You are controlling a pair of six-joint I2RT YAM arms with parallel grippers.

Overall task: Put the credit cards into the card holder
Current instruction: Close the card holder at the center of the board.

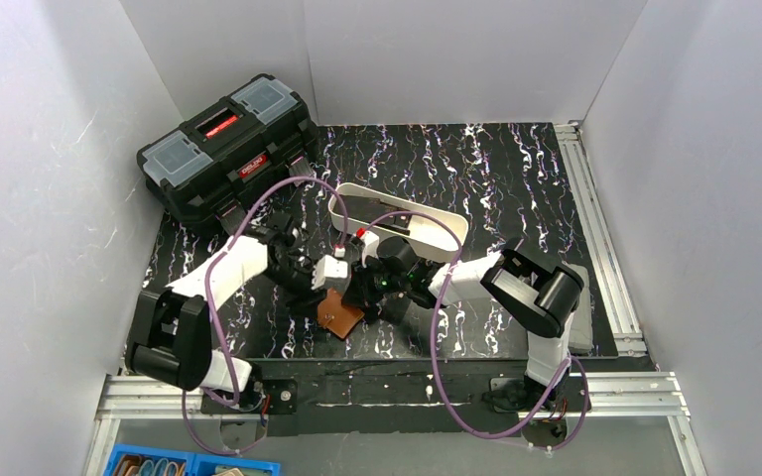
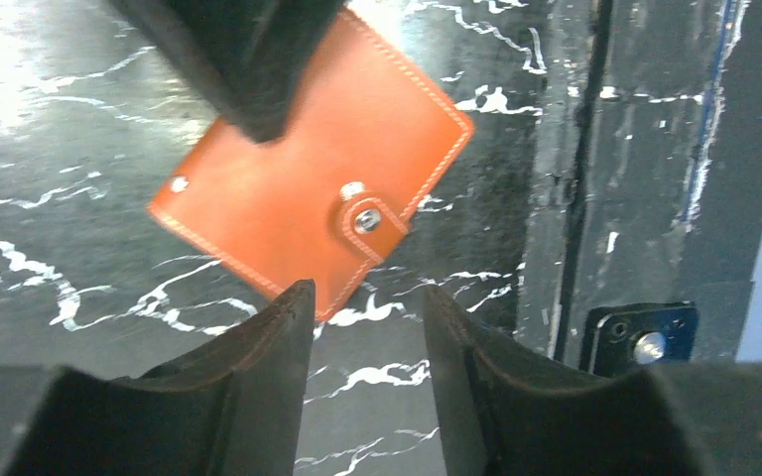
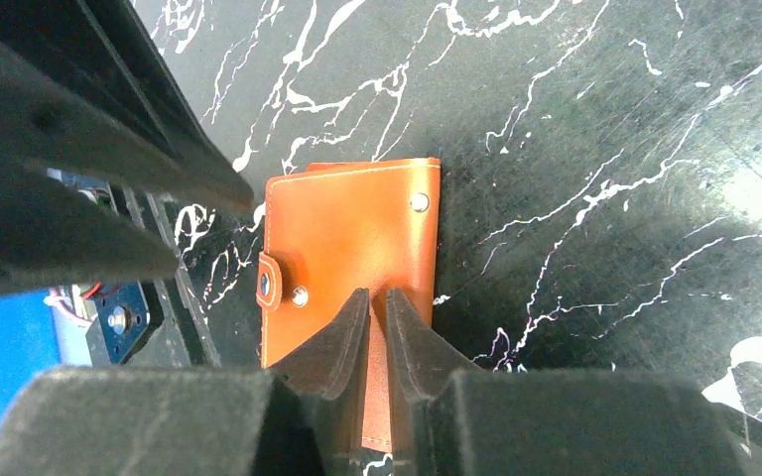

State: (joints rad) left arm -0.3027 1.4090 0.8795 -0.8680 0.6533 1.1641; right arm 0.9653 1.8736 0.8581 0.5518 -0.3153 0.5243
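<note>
The card holder is a brown leather wallet lying closed and flat on the black marbled table, snap tab unfastened. My left gripper hovers open just beside the wallet's near edge, with only bare table between its fingers. My right gripper is directly over the wallet, its jaws nearly closed. Whether its tips touch the leather is unclear. It also shows as a dark shape over the wallet's far corner. The credit cards are out of view.
A big black toolbox stands at the back left. A long white tray lies behind the grippers. The table's front edge and a metal rail run close to the wallet. A blue bin sits below the arm bases.
</note>
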